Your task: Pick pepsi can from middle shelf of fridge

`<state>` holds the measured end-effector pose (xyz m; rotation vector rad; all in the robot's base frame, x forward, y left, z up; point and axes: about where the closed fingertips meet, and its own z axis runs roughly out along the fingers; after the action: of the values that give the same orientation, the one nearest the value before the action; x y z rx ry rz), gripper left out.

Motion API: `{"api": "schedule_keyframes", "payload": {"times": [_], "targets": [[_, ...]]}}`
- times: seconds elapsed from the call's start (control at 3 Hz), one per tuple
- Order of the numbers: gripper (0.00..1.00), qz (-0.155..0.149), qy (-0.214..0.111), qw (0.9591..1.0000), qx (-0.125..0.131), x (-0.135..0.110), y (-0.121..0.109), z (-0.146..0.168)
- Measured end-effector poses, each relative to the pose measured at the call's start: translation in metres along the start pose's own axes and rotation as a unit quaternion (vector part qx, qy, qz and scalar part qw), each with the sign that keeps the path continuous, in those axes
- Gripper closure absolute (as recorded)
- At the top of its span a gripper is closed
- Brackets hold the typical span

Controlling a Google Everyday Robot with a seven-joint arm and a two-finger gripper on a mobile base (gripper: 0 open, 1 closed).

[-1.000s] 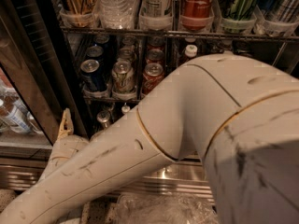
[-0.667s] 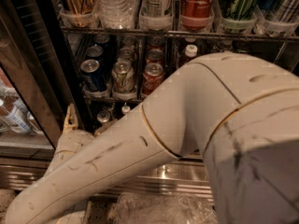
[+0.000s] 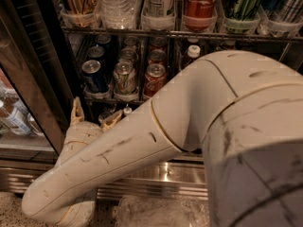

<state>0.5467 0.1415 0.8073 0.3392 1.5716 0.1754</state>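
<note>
I read this as the approach step. The tan two-finger gripper hangs just below the front edge of the thin wire middle shelf of the dark, steel-based drinks fridge, its fingers spread and holding nothing. The dark blue aluminium pepsi can stands upright at the front of the leftmost lane, long axis vertical, silver top up, just beside a green-and-white can. Next I must raise the gripper and reach forward so the fingers straddle the can's sides.

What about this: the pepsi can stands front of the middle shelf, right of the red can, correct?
Wrong side: the camera view shows the pepsi can front of the middle shelf, left of the red can; the open hand sits below it.
</note>
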Motion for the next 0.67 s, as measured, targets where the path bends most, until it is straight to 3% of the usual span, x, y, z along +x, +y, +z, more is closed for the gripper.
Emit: {"api": "schedule_keyframes", "payload": {"times": [0.67], "targets": [[0.19,-0.027,-0.023,0.9993,-0.013,-0.013,0.005,0.022]]}}
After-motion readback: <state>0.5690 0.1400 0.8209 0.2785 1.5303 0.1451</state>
